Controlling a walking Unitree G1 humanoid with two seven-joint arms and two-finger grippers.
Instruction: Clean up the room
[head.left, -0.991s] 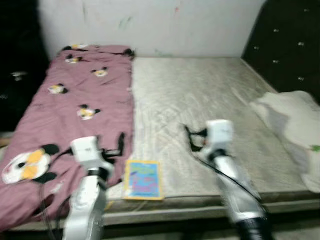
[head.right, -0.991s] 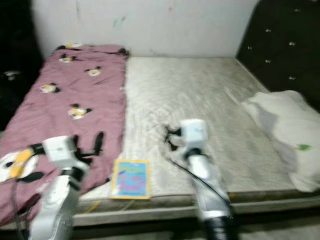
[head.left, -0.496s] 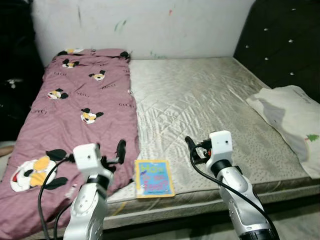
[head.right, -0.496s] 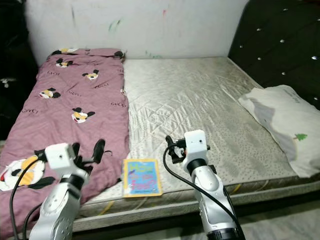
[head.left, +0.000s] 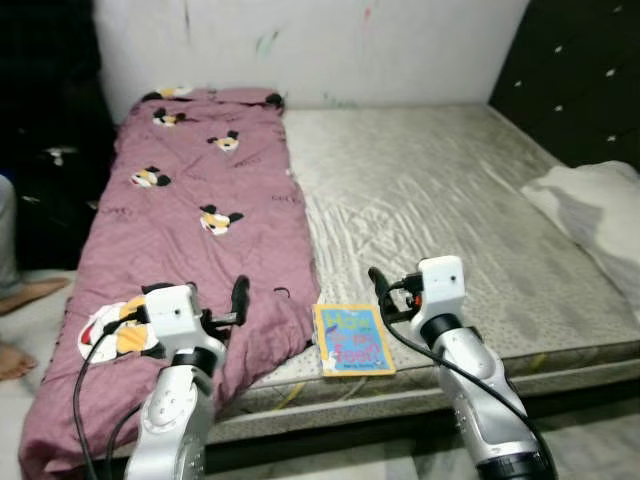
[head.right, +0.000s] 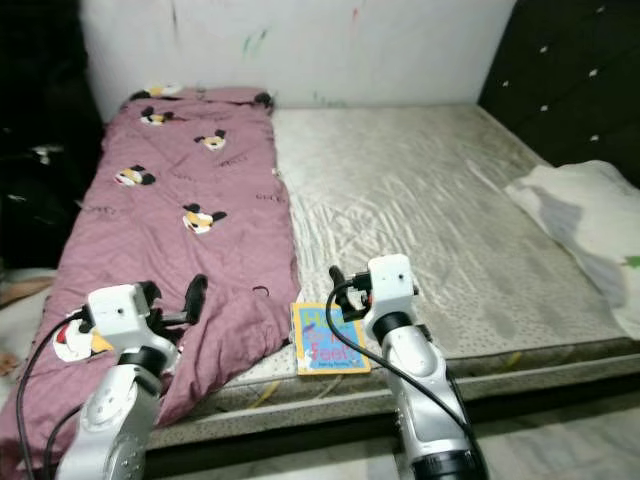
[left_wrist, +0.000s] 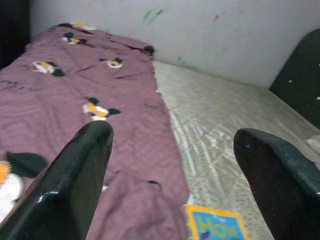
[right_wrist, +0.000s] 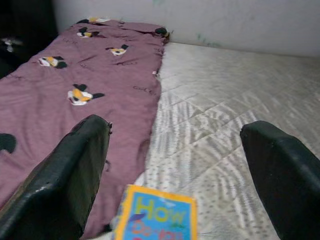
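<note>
A yellow-edged children's book (head.left: 353, 340) lies flat near the front edge of the grey quilted mattress (head.left: 430, 190), just right of a purple cartoon-print blanket (head.left: 200, 200) that covers the mattress's left side. My left gripper (head.left: 240, 298) hovers over the blanket's front corner; in its wrist view the black fingers (left_wrist: 75, 175) stand wide apart with nothing between them. The right gripper (head.left: 378, 290) hangs above and in front of the book (right_wrist: 155, 217), also open and holding nothing.
A white pillow (head.left: 590, 200) lies at the mattress's right edge, below a dark tufted headboard (head.left: 590, 80). Dark furniture (head.left: 50, 150) stands on the left. A person's bare feet (head.left: 12, 355) rest on the floor at the far left. A marked white wall is behind.
The camera has turned left, so the bed and book sit further right in view and a person's feet have come in at the left. Both grippers have moved, staying at about the same height.
</note>
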